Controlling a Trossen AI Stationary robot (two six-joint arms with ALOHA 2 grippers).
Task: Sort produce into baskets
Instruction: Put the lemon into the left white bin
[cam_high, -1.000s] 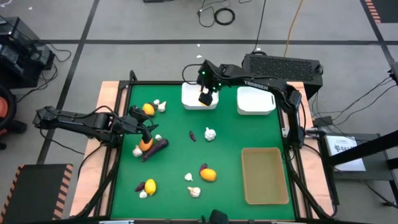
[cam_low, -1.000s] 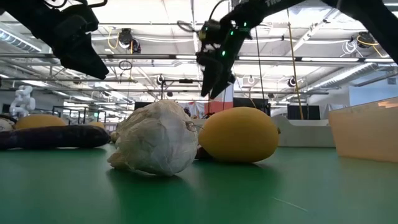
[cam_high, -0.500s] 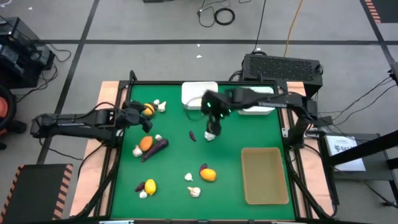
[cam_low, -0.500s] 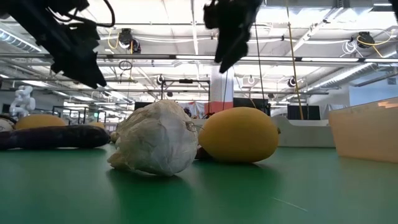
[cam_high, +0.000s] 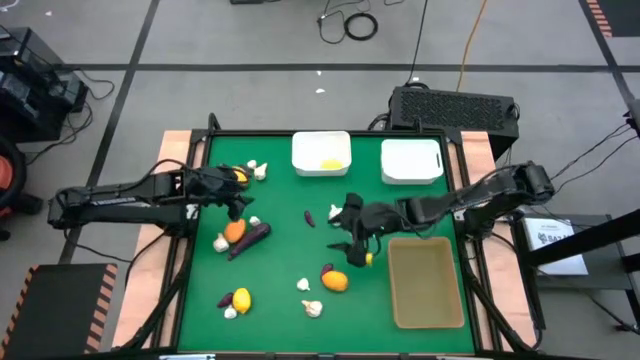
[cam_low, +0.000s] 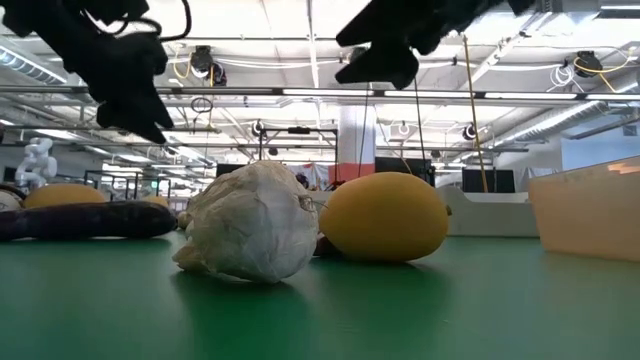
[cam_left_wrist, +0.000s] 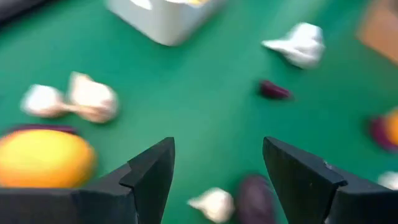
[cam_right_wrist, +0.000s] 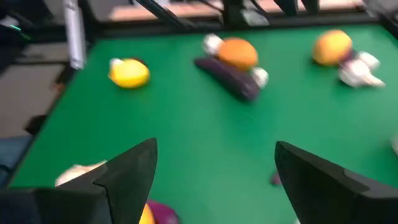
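**Operator:** What has changed since the earlier frame?

**Technician:** The right gripper (cam_high: 358, 243) has left the left-hand white bin (cam_high: 321, 154), where a yellow fruit (cam_high: 329, 165) now lies, and come down-table to hover just above the orange fruit (cam_high: 336, 281) near the tan tray (cam_high: 424, 281). Its fingers stand wide apart and hold nothing. The left gripper (cam_high: 228, 193) has stayed about where it was, fingers parted, empty.

**Operator:** Where is the remaining produce?

**Technician:** Loose on the green mat, all to the left of the tan tray: orange fruits, white bulbs, dark purple pieces. The second white bin (cam_high: 411, 162) appears empty.

**Operator:** How should the orange fruit handle?

**Technician:** Judged light, firm and smooth-skinned; its rounded body could roll or slip. Grip across the widest middle. A purple piece (cam_high: 326, 269) touches it, so the fingers need clearance there.

**Operator:** And the bulbs?

**Technician:** The white bulb (cam_low: 248, 223) is lumpy with a papery, wrinkled skin; probably light and slightly crushable. Grip the body, not the loose tips.
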